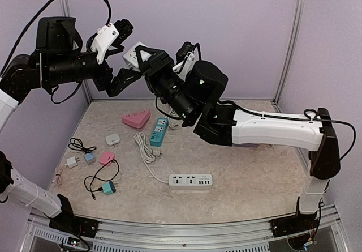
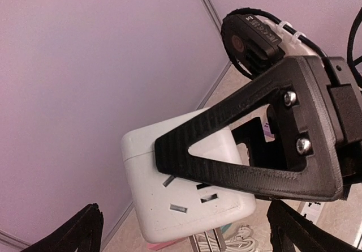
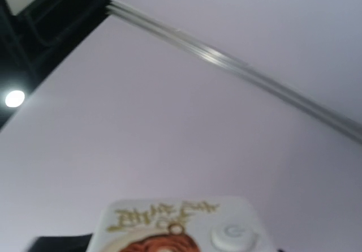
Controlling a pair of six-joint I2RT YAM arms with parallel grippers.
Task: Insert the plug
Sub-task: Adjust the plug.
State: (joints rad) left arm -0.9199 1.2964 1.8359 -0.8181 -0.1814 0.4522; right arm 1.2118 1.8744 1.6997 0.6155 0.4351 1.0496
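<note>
Left wrist view shows a white cube adapter [image 2: 169,206] with rounded edges and dark slots on its face. The right gripper [image 1: 137,56] has its jaws clamped on it, and 1 black triangular finger [image 2: 254,178] crosses that face. The adapter hangs high over the desk, a little left of the middle, well in front of the back wall [image 1: 237,31]. The left gripper [image 1: 125,32] has its jaws wide, 1 tip on either side of the adapter, not touching. A white strip [image 1: 191,180] and a blue strip [image 1: 159,131] lie well below.
</note>
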